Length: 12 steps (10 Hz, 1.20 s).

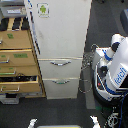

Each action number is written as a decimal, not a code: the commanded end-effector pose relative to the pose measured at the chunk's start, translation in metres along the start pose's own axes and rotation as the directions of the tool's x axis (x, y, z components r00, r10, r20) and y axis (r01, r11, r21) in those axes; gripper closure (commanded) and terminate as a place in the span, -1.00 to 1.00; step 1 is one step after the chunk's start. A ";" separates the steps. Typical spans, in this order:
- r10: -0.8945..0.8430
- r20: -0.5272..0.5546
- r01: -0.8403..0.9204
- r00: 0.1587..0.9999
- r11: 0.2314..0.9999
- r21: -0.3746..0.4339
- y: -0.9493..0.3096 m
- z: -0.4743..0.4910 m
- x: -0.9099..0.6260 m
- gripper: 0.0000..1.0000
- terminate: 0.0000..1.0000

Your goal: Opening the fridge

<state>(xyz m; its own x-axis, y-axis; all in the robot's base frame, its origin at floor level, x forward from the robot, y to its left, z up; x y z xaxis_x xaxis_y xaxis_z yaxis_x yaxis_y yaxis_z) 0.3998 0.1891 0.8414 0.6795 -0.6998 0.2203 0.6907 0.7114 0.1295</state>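
Observation:
The fridge [62, 35] is a tall white appliance in the middle of the exterior view. A small green-and-white sticker [43, 9] sits near the top left of its large upper door, which lies flush with the body and looks shut. Below it are two drawers, the upper [61, 68] and the lower [61, 87], each with a silver handle and both pushed in. No gripper or arm shows near the fridge. Two small pale shapes at the bottom edge are too unclear to identify.
A tan wooden drawer cabinet [17, 60] with green labels stands against the fridge on the exterior view's left, its lower drawers partly pulled out. A white-and-blue robot body [112, 70] with cables stands on the exterior view's right. Dark floor lies in front.

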 end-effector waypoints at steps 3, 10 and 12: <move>0.102 -0.085 -0.107 0.991 0.993 -0.052 0.017 -0.011 0.012 -1.00 -1.00; 0.261 -0.053 -0.261 0.964 0.965 0.011 0.097 -0.003 0.055 -1.00 -1.00; 0.282 -0.037 -0.282 0.959 0.959 0.023 0.114 0.001 0.069 -1.00 -1.00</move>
<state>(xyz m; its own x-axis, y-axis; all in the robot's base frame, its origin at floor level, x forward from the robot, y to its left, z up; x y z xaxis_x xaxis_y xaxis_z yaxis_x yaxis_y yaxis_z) 0.4344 0.1999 0.8406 0.7799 -0.5927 0.2012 0.5959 0.8014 0.0511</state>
